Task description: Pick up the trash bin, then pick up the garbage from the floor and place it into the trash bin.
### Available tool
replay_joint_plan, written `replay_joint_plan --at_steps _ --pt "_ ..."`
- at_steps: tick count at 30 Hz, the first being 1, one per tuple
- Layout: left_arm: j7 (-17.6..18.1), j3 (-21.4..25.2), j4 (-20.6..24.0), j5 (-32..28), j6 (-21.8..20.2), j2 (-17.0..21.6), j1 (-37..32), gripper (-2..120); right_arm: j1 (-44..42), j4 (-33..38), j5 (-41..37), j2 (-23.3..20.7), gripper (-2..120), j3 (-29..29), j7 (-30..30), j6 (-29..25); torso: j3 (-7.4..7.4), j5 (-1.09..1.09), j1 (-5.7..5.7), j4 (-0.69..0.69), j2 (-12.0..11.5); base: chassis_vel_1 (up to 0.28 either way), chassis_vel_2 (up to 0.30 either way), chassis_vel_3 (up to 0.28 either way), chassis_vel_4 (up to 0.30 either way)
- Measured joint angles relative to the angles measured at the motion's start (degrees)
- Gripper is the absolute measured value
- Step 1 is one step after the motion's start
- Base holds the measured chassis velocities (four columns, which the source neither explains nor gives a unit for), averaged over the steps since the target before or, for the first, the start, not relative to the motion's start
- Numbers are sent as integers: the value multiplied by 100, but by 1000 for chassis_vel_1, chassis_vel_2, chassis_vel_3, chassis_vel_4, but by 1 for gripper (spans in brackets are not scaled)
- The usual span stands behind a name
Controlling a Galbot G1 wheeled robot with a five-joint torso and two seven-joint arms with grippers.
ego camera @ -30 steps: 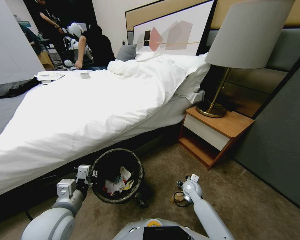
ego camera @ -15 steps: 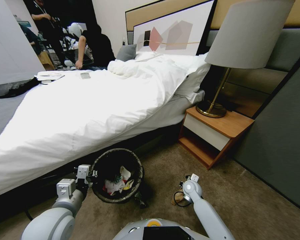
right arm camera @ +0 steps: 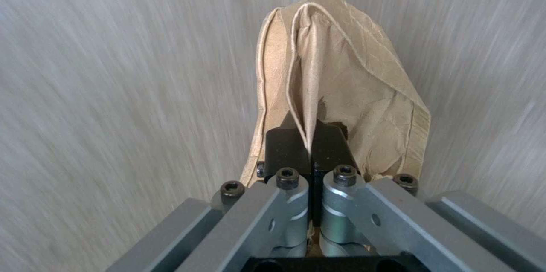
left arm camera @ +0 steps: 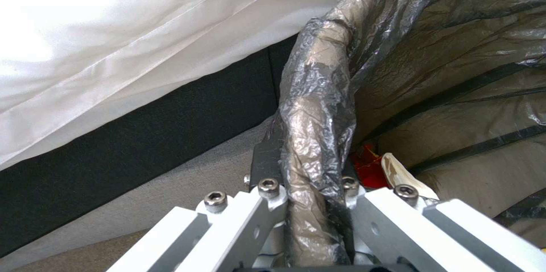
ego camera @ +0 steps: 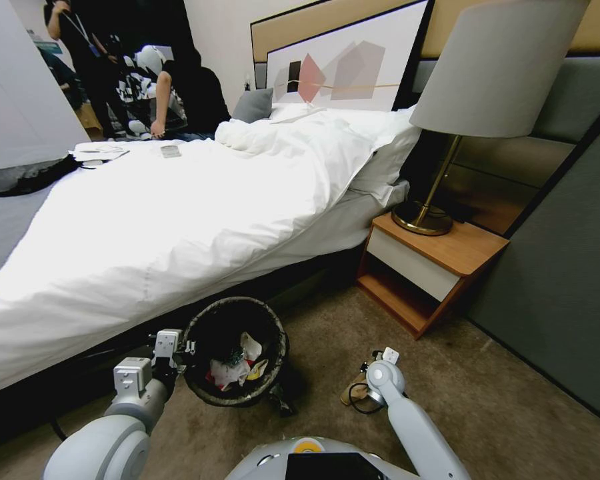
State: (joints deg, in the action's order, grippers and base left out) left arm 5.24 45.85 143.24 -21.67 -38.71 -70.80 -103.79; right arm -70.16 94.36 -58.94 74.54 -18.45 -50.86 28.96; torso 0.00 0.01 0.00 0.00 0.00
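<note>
right wrist view: right gripper [right arm camera: 311,142] fingers pinch tan paper scrap [right arm camera: 347,105]; left gripper [left arm camera: 307,165] clamps trash bin [left arm camera: 318,105] rim.

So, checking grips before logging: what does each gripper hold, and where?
Left gripper clamps the trash bin by its bag-covered rim; right gripper pinches the tan paper scrap at a fold.

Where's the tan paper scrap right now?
The tan paper scrap is pinched in the right end effector, low over the carpet on the robot's right in the head view, between the trash bin and the nightstand.
</note>
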Motion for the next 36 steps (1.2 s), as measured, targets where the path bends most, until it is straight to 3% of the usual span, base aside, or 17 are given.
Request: replay_joint_plan --at_steps 9,14,17,21,33,36 --pt "0 -3 0 -6 -12 30 -27 1 60 1605 33 -488 0 -275 314 21 0 -1 0 0 0 0 0 0 0" --pt "1 -7 0 -15 -26 29 -45 1 211 2815 -335 -1123 0 -241 426 131 0 -2 0 0 0 0 0 0 0" --pt "0 -7 0 -16 -27 27 -49 1 230 2924 -376 -1193 0 -228 445 144 0 -2 0 0 0 0 0 0 0" --pt "9 -9 0 14 -35 -27 -85 1 524 4010 -946 -1849 0 -97 1036 300 0 -1 0 1 0 0 0 0 0" --pt "13 -21 0 37 -50 0 -117 1 1172 4577 -909 -2252 0 494 2499 202 0 -1 0 1 0 0 0 0 0" --pt "13 -27 0 43 -70 42 -122 1 1426 4609 -849 -2223 0 734 3179 193 0 -1 0 0 0 0 0 0 0"
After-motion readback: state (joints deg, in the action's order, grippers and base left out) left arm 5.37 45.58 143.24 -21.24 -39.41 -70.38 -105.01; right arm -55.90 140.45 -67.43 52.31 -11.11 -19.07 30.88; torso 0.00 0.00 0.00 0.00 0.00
